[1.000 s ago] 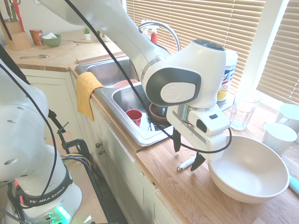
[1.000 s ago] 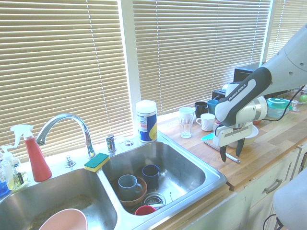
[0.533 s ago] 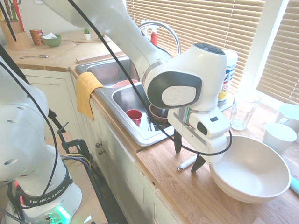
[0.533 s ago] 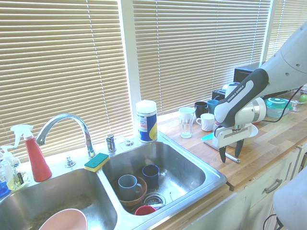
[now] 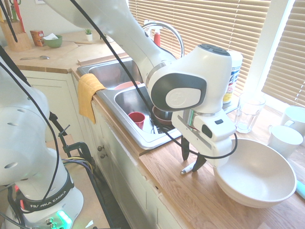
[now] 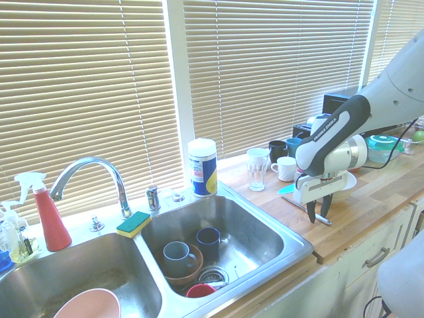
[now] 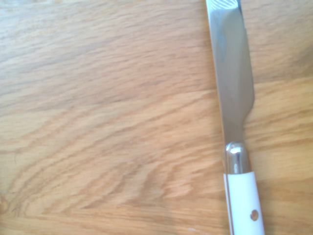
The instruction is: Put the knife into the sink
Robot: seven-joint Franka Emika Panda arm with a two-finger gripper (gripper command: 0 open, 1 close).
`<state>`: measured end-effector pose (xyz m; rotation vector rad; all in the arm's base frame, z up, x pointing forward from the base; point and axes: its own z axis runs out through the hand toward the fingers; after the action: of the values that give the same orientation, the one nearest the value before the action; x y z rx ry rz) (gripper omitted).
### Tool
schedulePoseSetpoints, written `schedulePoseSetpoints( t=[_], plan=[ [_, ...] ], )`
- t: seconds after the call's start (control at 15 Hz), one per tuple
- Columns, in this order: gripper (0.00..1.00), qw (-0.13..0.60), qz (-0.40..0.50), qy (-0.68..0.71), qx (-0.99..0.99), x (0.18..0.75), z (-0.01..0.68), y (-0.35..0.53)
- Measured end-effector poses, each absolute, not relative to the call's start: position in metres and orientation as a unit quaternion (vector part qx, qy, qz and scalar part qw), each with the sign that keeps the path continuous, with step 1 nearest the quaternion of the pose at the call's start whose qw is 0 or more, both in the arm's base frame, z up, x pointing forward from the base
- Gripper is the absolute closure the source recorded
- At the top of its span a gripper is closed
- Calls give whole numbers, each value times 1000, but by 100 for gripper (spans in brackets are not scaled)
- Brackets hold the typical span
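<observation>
- Pincer (image 5: 190,165) low over the wooden tabletop (image 5: 162,191), pointing down; closing, its two fingertips apart, at the knife (image 7: 243,203). Whether either fingertip touches it, cannot tell.
- Knife lies flat on the tabletop, outside the sink (image 6: 291,246), between the basin end and the big pale bowl (image 5: 255,174). White handle with a dark rivet, metal collar, plain blade; close and clear in the wrist view, blade tip cut off by the picture's edge.
- Big bowl upright, just beside the pincer. Teal utensil (image 5: 300,189) near the bowl's far side.
- Clear ribbed glass (image 6: 257,173) and white mug (image 6: 285,169) stand toward the window; dark mug (image 6: 277,151) and blue mug (image 6: 293,146) behind them.
- Sink, steel, two basins. Nearer the knife: grey-blue mug (image 6: 177,260) in a brown bowl (image 6: 190,277), dark blue mug (image 6: 208,242) beside it, red cup (image 6: 200,291) by the drain.
- Other basin: pink bowl (image 6: 89,308).
- Green-and-yellow sponge (image 6: 134,224) on the rim by the curved chrome faucet (image 6: 93,165); red spray bottle (image 6: 52,222) close to the faucet.
- Tub of wipes (image 6: 203,167) at the sink's window-side corner.
- Yellow towel (image 5: 89,95) hangs over the front edge.
</observation>
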<state>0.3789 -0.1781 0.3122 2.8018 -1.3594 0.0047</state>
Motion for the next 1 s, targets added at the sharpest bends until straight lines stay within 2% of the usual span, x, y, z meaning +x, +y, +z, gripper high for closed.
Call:
schedulePoseSetpoints(
  t=[0.73, 1.0],
  plan=[
    [100, 7, 7, -434, 901, 385, 316, -171],
    [100, -15, 40, -413, 910, 404, 385, -138]
  ],
)
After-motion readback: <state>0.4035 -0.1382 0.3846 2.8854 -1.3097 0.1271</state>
